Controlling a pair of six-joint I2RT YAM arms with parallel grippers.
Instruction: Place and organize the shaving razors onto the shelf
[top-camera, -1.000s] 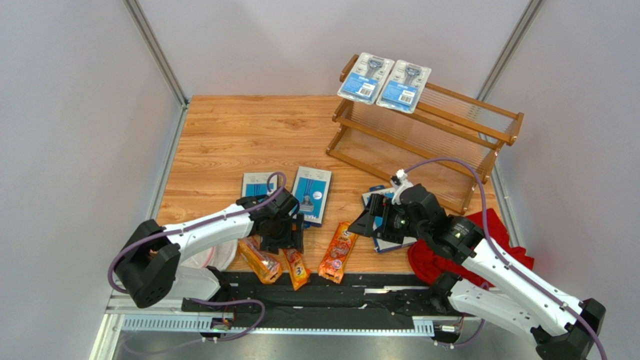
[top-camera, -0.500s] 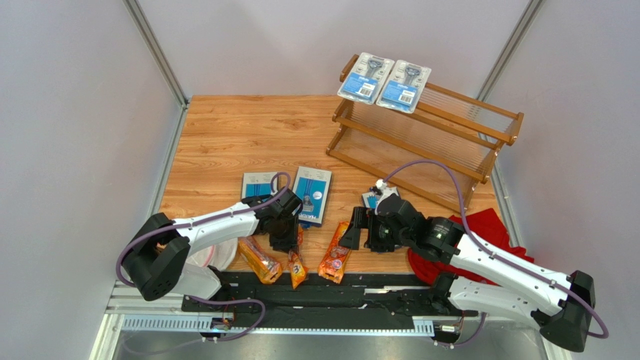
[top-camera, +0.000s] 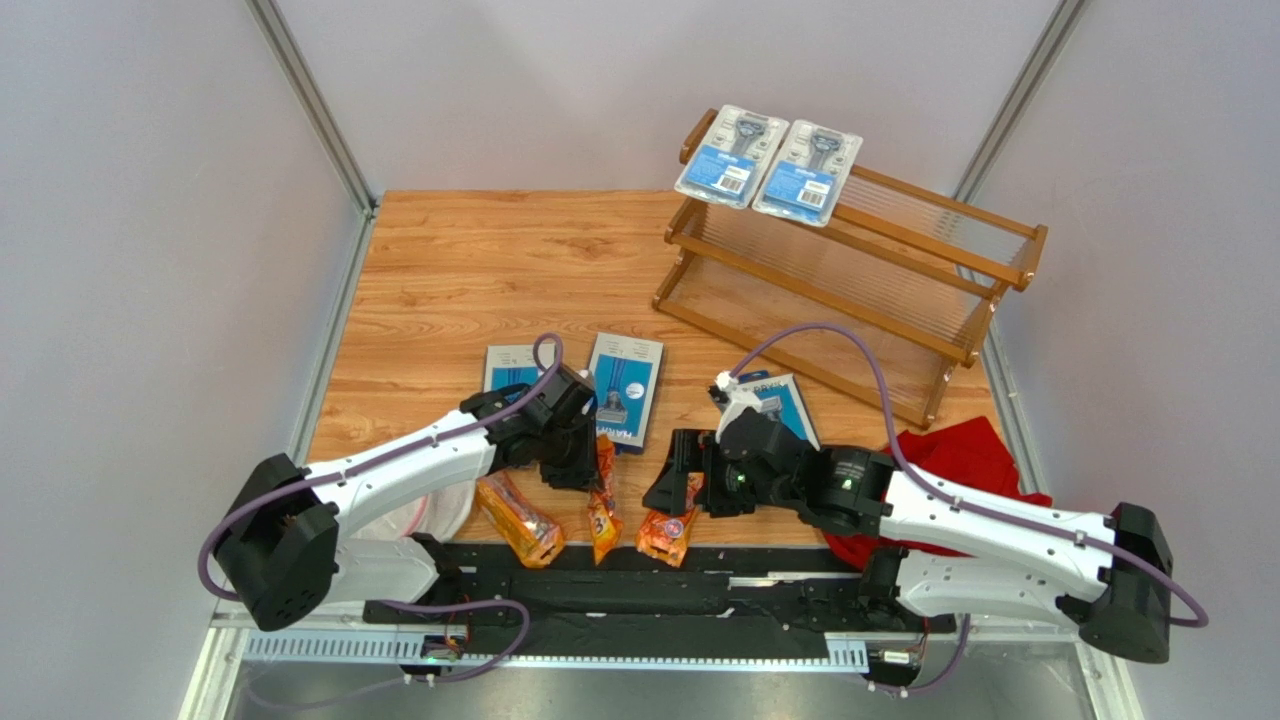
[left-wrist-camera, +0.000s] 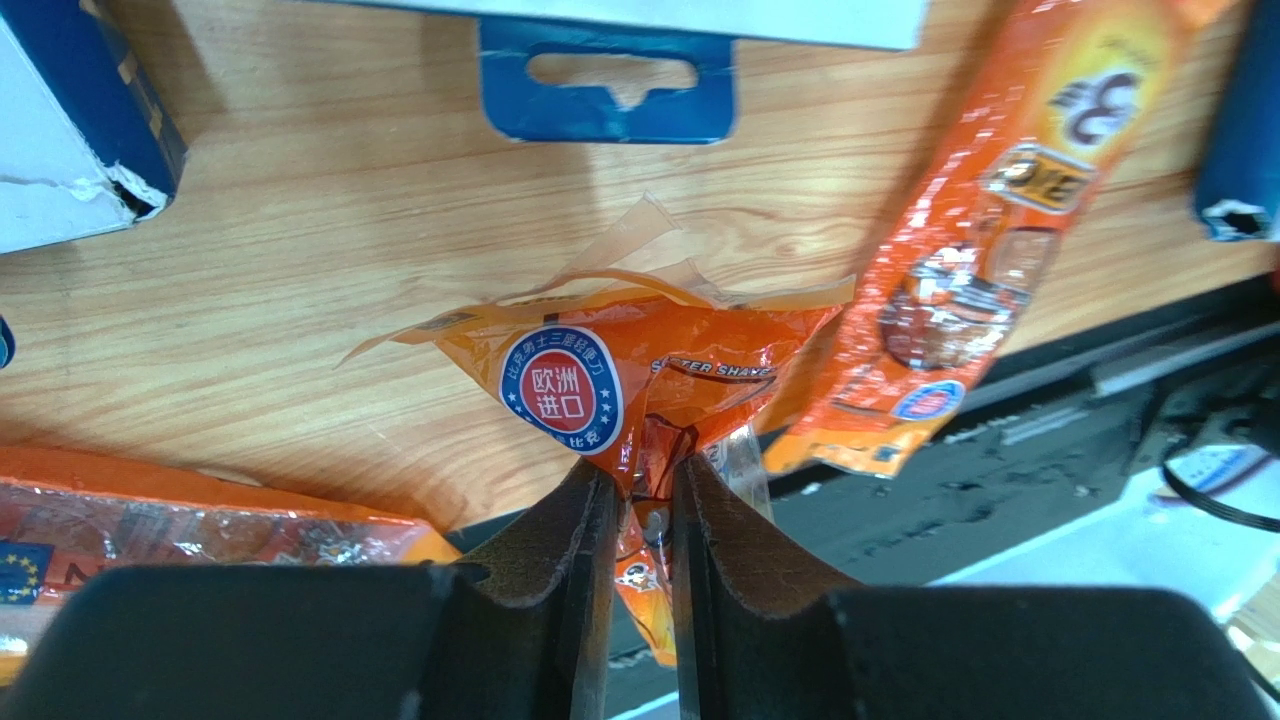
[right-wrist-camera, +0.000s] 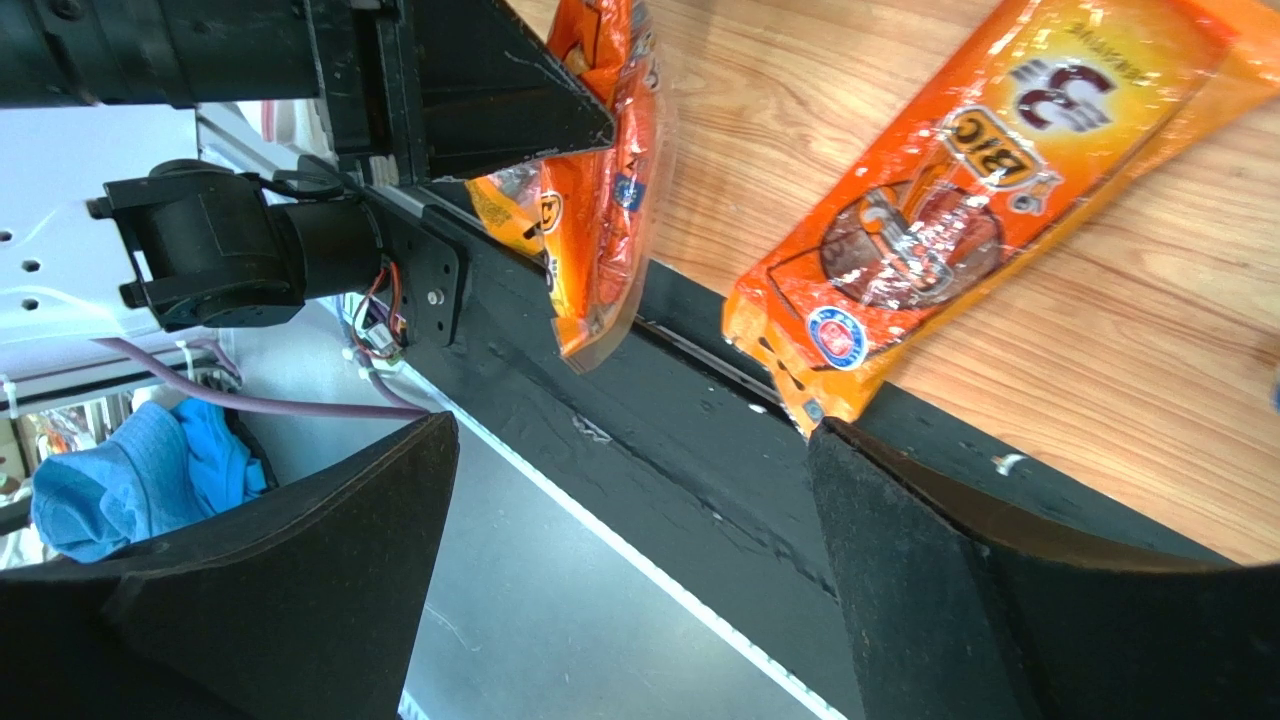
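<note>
My left gripper (top-camera: 579, 468) (left-wrist-camera: 643, 503) is shut on the crumpled top end of the middle orange razor bag (top-camera: 604, 504) (left-wrist-camera: 631, 383), which hangs edge-up off the wood. A second orange bag (top-camera: 520, 522) lies to its left. The third orange bag (top-camera: 669, 528) (right-wrist-camera: 962, 195) lies flat to the right, and my right gripper (top-camera: 673, 483) (right-wrist-camera: 628, 435) hovers open over its far half. Blue razor boxes (top-camera: 624, 387) (top-camera: 511, 368) (top-camera: 781, 402) lie on the table. Two blister packs (top-camera: 730, 153) (top-camera: 807, 171) rest on the wooden shelf (top-camera: 902, 278), on its top tier.
A red cloth (top-camera: 962, 458) lies at the right, partly under the right arm. The black base rail (top-camera: 721, 578) runs along the table's near edge just below the orange bags. Grey walls close in both sides.
My left gripper has closed on the middle orange bag and tipped it up on edge. The right arm swung left from the blue box to over the right orange bag.
</note>
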